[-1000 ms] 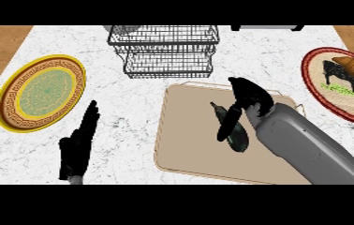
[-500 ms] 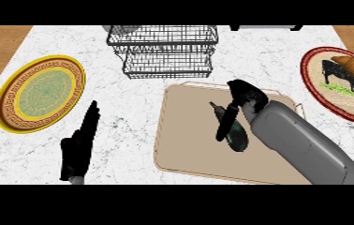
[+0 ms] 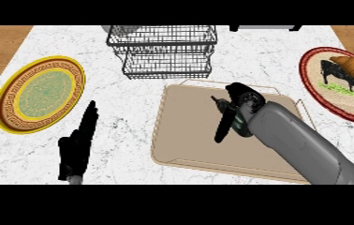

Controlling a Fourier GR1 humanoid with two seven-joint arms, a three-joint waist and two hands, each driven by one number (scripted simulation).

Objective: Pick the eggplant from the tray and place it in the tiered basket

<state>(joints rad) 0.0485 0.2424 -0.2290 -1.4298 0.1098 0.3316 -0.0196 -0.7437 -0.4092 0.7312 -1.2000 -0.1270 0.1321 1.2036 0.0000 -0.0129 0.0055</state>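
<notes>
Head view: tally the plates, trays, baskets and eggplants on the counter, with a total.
Round plates: 2, the yellow-rimmed plate and the red-rimmed plate with an animal picture
Beige rectangular tray: 1
Black wire tiered basket: 1
Dark eggplant, on the tray: 1
Total: 5

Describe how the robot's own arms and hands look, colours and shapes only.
The right forearm is a thick, smooth grey cylinder without cables or markings. It ends in a black right hand with a rounded, ringed wrist piece. The left hand is black too, with long, slim fingers; its forearm barely shows.
</notes>
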